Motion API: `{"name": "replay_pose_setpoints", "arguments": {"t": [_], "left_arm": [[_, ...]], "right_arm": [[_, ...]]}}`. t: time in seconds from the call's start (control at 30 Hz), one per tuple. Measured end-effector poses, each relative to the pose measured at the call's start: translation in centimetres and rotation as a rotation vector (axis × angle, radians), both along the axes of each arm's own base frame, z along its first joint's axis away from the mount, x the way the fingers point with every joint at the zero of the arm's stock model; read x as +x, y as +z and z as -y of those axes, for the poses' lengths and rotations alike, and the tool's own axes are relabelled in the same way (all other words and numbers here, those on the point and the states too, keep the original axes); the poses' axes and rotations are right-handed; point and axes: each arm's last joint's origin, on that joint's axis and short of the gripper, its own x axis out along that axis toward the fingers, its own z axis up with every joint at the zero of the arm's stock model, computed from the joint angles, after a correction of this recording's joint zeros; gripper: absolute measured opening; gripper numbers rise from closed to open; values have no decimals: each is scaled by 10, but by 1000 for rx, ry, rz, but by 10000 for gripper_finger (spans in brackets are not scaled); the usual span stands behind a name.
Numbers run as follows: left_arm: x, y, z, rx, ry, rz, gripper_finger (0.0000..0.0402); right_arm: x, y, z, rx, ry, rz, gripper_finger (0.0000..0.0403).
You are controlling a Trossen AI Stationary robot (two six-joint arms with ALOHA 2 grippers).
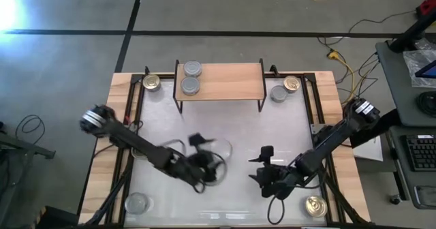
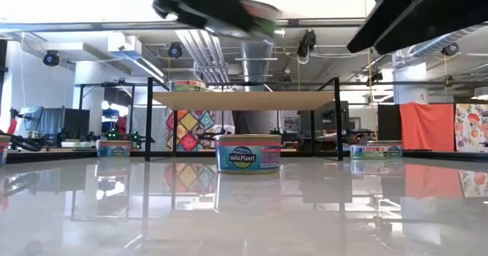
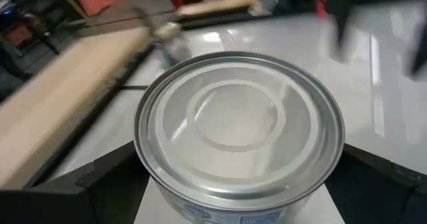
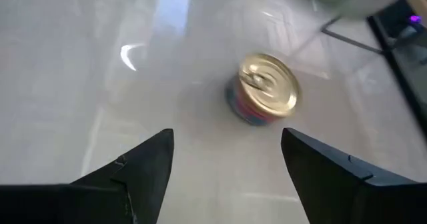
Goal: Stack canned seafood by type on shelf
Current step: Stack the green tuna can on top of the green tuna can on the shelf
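Filling my left wrist view, a silver-topped can [image 3: 239, 127] sits between my left gripper's [image 3: 233, 184] dark fingers, which press against its sides.

Through my right wrist view, my right gripper [image 4: 227, 167] hangs spread wide over the white tabletop [image 4: 87, 84], and a gold-topped can [image 4: 265, 87] stands just beyond it, untouched.

From the high view, the shelf [image 1: 219, 81] stands along the tabletop's far edge with two silver-topped cans [image 1: 191, 78] at its left end. One gold can [image 1: 150, 83] stands at the far left corner, another [image 1: 291, 84] beside a silver one [image 1: 278, 93] at the far right (all on the tabletop, not the shelf).

At table height, a blue-labelled can [image 2: 247, 152] stands mid-table in front of the shelf.
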Motion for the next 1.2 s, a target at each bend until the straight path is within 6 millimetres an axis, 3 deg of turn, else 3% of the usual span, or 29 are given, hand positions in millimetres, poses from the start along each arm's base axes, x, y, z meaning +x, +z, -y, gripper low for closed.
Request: {"name": "replay_pose_setpoints", "arguments": {"t": [0.17, 0.33, 0.5, 0.73, 0.9, 1.2], "left_arm": [[-41, 29, -56, -40, 130, 105, 373], [-71, 65, -120, -64, 236, 204, 374], [-92, 79, -178, -98, 272, 208, 375], [-110, 72, -247, -144, 305, 142, 375], [-119, 63, -280, -169, 347, 111, 375], [-108, 55, -313, -224, 340, 128, 375]], "right_arm": [[8, -3, 1, 2, 91, 40, 259], [28, 1, 18, 44, 177, 50, 253], [49, 2, 56, 66, 129, 38, 248], [73, 3, 133, 167, 114, 12, 238], [90, 31, 184, 111, 21, 104, 224], [106, 105, 267, 59, 56, 267, 172]]}}
